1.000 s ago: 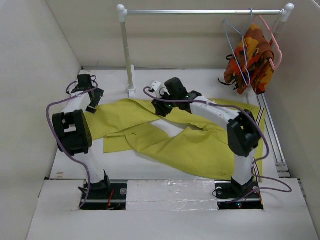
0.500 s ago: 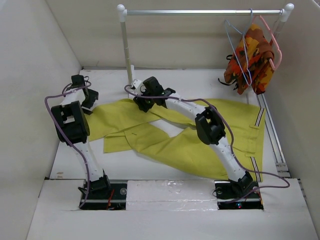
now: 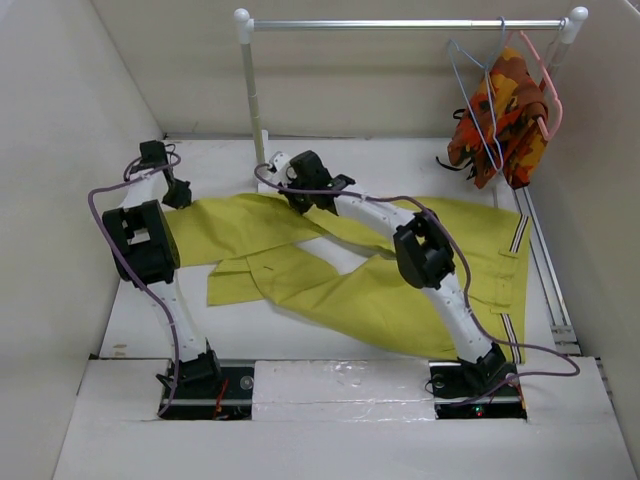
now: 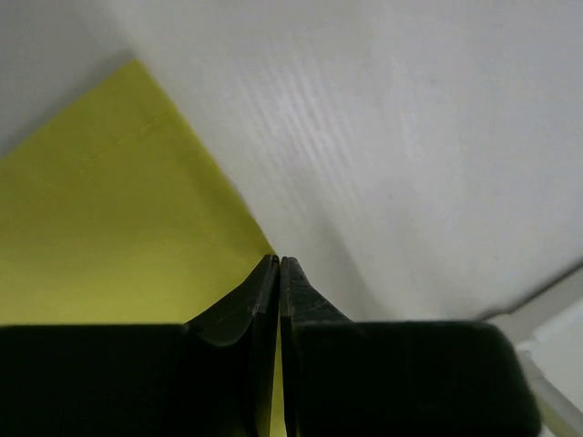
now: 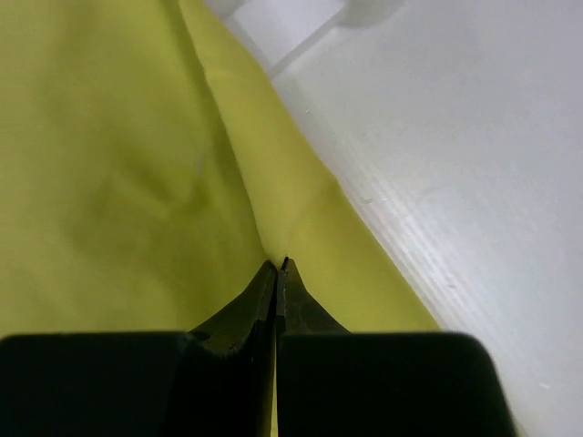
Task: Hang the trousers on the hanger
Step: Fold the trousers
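The mustard trousers lie spread flat on the white table, legs pointing left and striped waistband at the right. My left gripper is at the cuff end of the upper leg. In the left wrist view it is shut on the edge of the trousers, with a sliver of cloth between the jaws. My right gripper is on the far edge of the same leg. The right wrist view shows it shut on a pinched fold of the trousers. The pale-blue hanger hangs bare on the rail.
A metal clothes rail spans the back, its left post standing just behind my right gripper. A pink hanger carrying an orange patterned garment hangs next to the blue one. White walls enclose the table on both sides.
Both grippers have gone from open to shut on the upper trouser leg. The right arm shifted left and down along the leg's far edge; the left moved slightly back.
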You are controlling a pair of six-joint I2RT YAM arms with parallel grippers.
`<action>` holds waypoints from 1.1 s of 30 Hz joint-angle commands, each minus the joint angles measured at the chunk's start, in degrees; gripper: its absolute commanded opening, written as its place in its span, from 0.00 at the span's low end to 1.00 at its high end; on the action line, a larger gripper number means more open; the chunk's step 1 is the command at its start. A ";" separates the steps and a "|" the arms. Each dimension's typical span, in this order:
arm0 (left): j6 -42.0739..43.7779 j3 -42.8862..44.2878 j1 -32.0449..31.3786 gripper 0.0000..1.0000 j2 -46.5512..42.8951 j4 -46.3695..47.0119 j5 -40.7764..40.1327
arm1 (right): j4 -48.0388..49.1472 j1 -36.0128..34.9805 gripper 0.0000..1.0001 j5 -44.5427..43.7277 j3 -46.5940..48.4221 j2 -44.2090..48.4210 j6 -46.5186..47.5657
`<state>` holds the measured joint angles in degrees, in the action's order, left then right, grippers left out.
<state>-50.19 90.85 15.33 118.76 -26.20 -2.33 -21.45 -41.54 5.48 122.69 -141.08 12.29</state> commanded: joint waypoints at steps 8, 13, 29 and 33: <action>-2.61 20.34 -0.04 0.00 -13.54 2.71 6.11 | 2.47 5.58 0.00 4.62 0.53 24.51 6.60; -4.29 -1.73 1.18 0.00 -25.21 16.06 0.07 | 4.22 3.23 0.00 12.71 -10.08 29.89 10.82; 10.99 -9.99 -5.58 0.36 -16.29 10.38 1.24 | -2.80 -5.93 0.00 -0.10 -36.98 34.81 8.02; 12.75 -5.70 -10.04 0.41 -12.68 10.64 4.45 | -2.11 -5.92 0.00 0.76 -43.67 38.06 8.10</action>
<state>-41.45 81.89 7.20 105.21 -13.98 1.10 -24.80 -48.01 9.02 81.71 -107.85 21.85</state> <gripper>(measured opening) 0.405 0.013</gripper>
